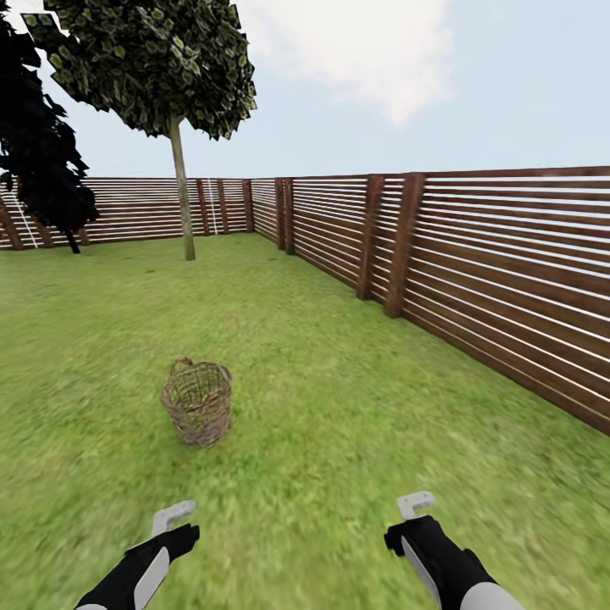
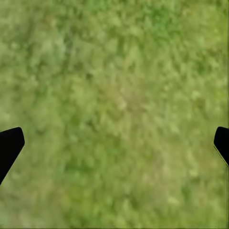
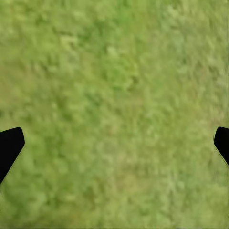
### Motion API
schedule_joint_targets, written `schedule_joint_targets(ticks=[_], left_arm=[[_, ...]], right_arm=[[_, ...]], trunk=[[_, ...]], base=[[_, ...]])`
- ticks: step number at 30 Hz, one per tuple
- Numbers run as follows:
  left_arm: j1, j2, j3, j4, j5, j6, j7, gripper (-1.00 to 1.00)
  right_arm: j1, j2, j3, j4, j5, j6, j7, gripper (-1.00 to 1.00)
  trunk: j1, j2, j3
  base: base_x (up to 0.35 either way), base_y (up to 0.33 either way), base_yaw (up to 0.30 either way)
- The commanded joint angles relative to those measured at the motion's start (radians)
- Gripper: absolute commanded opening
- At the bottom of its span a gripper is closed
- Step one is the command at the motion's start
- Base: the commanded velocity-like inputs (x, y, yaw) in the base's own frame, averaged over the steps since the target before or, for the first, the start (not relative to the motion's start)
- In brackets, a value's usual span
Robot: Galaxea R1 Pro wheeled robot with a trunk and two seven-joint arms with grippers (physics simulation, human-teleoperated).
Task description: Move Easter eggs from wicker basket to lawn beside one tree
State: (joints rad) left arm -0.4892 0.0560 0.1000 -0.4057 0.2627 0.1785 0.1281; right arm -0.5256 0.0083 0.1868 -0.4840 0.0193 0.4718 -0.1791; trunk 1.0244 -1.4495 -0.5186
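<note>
The wicker basket (image 1: pixel 196 403) stands upright on the lawn (image 1: pixel 339 407), ahead and slightly left. Faint yellow shows through its weave, but the Easter eggs cannot be made out. A tree (image 1: pixel 180 191) with a straight bare trunk and leafy crown grows far behind it near the fence corner. My left gripper (image 1: pixel 174 513) and right gripper (image 1: pixel 415 503) hover low at the front, well short of the basket. In the wrist views the left fingertips (image 2: pixel 10 145) and the right fingertips (image 3: pixel 10 145) sit wide apart over bare grass, so both grippers are open and hold nothing.
A brown slatted wooden fence (image 1: pixel 474 263) runs along the right side and across the back. A dark conifer (image 1: pixel 38 152) stands at the far left by the fence. Open grass lies between me, the basket and the tree.
</note>
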Motion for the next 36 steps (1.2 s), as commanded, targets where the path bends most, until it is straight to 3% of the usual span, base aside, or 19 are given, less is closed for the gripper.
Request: schedule_joint_targets(ticks=[1, 8, 15, 36], left_arm=[[0.000, -0.004, 0.000, -0.002, 0.010, 0.006, 0.004, 1.00], [0.000, -0.029, 0.000, -0.001, 0.007, 0.001, 0.008, 1.00], [0.000, -0.043, 0.000, -0.002, 0.008, -0.006, 0.008, 1.00], [0.000, -0.051, -0.002, -0.001, 0.007, -0.005, 0.008, 1.00]], right_arm=[[-0.001, 0.000, 0.007, -0.001, 0.002, 0.007, -0.004, 1.00], [-0.001, 0.001, 0.015, 0.001, 0.003, 0.007, -0.005, 1.00], [-0.001, 0.001, 0.014, 0.002, 0.002, 0.007, -0.005, 1.00], [-0.001, 0.002, 0.016, 0.006, 0.004, 0.007, -0.014, 1.00]], trunk=[[0.001, 0.000, -0.001], [0.001, 0.000, -0.001], [0.001, 0.000, -0.001], [0.001, 0.000, -0.001]], base=[[0.332, 0.000, 0.215], [0.321, -0.089, 0.279], [0.061, -0.023, 0.299], [0.001, 0.000, 0.299]])
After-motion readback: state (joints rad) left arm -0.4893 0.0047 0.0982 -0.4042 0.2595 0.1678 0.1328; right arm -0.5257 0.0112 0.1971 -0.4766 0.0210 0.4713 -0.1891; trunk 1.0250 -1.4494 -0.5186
